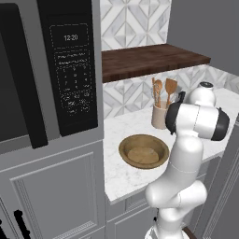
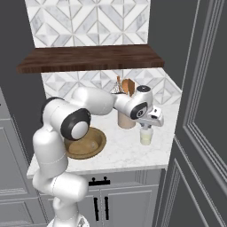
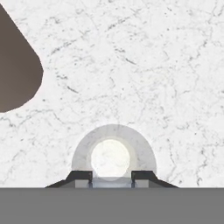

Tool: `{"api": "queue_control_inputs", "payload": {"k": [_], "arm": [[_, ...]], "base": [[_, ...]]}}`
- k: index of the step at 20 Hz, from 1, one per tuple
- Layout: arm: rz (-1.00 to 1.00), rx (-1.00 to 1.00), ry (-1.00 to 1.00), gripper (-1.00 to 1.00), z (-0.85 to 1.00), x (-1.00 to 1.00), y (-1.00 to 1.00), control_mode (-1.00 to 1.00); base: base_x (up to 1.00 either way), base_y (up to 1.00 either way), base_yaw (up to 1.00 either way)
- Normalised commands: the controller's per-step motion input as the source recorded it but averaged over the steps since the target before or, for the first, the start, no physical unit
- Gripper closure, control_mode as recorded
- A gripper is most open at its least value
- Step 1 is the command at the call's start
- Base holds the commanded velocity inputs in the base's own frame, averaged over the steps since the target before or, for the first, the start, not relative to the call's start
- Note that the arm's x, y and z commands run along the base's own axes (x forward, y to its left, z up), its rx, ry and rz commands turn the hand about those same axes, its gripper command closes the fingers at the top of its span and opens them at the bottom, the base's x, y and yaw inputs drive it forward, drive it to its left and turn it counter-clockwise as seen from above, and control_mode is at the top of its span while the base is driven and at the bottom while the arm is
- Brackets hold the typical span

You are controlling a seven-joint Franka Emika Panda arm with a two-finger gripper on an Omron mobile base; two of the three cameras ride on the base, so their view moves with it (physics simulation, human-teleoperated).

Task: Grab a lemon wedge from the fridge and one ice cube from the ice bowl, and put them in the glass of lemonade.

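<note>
The glass of lemonade [image 2: 146, 136] stands on the white marble counter, right of the beige crock. My gripper [image 2: 146, 126] hangs straight above it, fingers pointing down. In the hand view the glass [image 3: 113, 154] shows from above as a clear ring around pale liquid, just ahead of my gripper [image 3: 111, 181]. A small pale bluish block, the ice cube [image 3: 111, 183], sits between the two fingertips, which are shut on it. The wooden ice bowl [image 1: 140, 137] [image 2: 94, 142] lies on the counter left of the glass, beside my arm. The lemon wedge is out of view.
A beige crock [image 1: 159, 117] [image 2: 126, 120] with wooden spatulas stands just behind the glass. A dark wooden shelf [image 2: 88, 57] hangs over the counter. A microwave [image 1: 70, 60] sits in the cabinet stack at left. A tall dark-grey panelled surface [image 2: 204, 111] closes the right side.
</note>
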Motion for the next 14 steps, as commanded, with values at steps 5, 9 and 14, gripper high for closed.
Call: {"api": "queue_control_inputs", "payload": {"k": [5, 9, 14], "arm": [[0.0, 0.0, 0.0, 1.0, 0.0, 0.01, -0.05, -1.0], [0.0, 0.0, 0.0, -1.0, 0.0, 0.0, 0.0, -1.0], [0.0, 0.0, 0.0, -1.0, 0.0, 0.0, 0.0, -1.0]], "base": [[0.0, 0.0, 0.0], [0.0, 0.0, 0.0], [0.0, 0.0, 0.0]]}}
